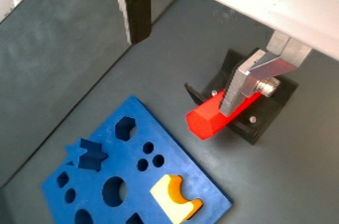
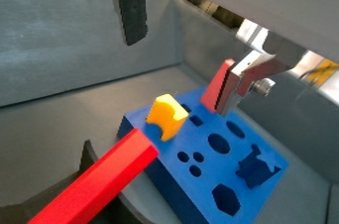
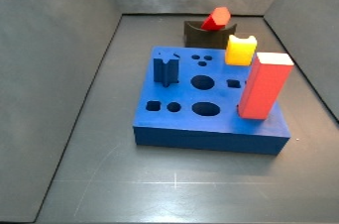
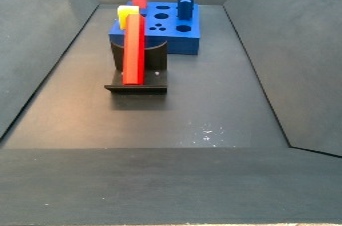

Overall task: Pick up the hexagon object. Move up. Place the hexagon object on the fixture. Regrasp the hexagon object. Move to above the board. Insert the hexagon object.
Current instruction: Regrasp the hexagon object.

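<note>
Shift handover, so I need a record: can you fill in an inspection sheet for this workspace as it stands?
Surface: dark grey floor, a few small white specks seen.
Job's things: hexagon object rests on the fixture, not held; board lies flat beside it.
Clutter: yellow block, red-orange block and dark blue piece stand in the board.
Grippers: hand open above the fixture and holding nothing; it is out of both side views.
Cables: nothing seen.
Surroundings: grey walls enclose the floor.
</note>
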Controlling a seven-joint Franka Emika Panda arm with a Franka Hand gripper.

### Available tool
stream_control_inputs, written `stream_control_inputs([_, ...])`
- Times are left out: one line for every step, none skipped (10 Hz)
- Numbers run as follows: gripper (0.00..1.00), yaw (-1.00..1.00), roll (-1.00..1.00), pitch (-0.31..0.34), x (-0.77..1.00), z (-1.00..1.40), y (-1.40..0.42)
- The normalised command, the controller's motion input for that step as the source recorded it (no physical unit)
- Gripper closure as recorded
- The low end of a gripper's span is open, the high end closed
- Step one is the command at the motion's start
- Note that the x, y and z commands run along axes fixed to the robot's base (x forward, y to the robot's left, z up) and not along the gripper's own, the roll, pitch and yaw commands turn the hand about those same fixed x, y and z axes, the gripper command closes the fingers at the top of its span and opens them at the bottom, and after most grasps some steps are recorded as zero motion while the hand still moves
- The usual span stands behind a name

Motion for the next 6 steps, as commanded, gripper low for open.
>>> stream_control_inputs([0.0,0.02,1.0,0.032,-0.03,0.09,-0.53])
stream_control_inputs([0.0,0.02,1.0,0.028,-0.03,0.05,-0.35])
stream_control_inputs([0.0,0.02,1.0,0.023,-0.03,0.03,-0.16])
stream_control_inputs([0.0,0.02,1.0,0.019,-0.03,0.02,-0.03])
stream_control_inputs([0.0,0.02,1.0,0.016,-0.01,0.01,-0.03])
stream_control_inputs([0.0,0.02,1.0,0.015,0.0,0.01,-0.03])
